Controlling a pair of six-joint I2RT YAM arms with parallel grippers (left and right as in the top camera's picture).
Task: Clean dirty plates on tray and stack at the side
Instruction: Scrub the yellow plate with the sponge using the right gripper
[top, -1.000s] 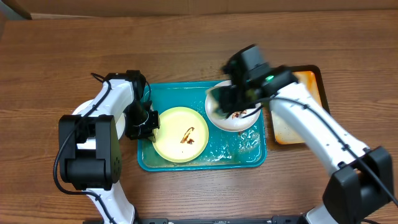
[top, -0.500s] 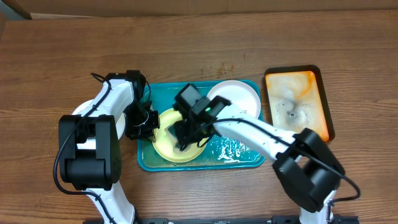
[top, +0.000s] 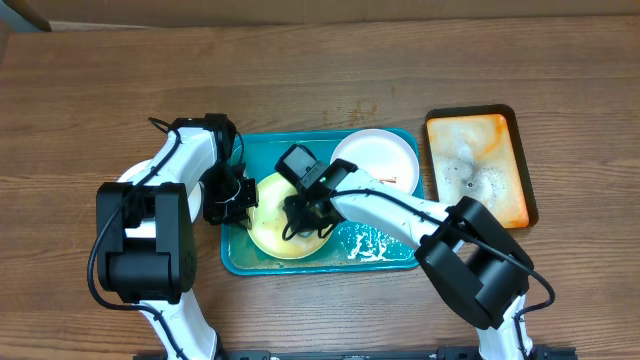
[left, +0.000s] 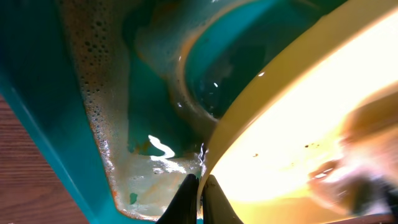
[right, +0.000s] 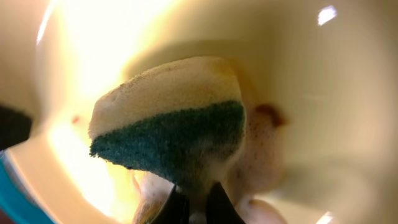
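Observation:
The pale yellow-green plate (top: 270, 232) lies in the left half of the teal tray (top: 234, 262) in soapy water. My left gripper (top: 240, 197) is shut on this plate's left rim (left: 261, 118). My right gripper (top: 303, 215) is shut on a sponge (right: 171, 124) with a green and a yellow side, and presses it onto the plate's centre, where a brown smear (right: 268, 114) shows. A white plate (top: 380, 160) sits in the tray's right rear part and has a brown smear. The third plate is at the left, partly hidden by my left arm.
A smaller orange dark-rimmed tray (top: 478, 165) with foamy residue stands to the right of the teal tray. Soap foam (top: 375, 243) lies in the teal tray's front right. Wooden table surrounds both trays.
My right arm swung from the white plate at the right over to the yellow-green plate and now holds the sponge on its centre. The white plate's smear is still there. The left gripper has not moved.

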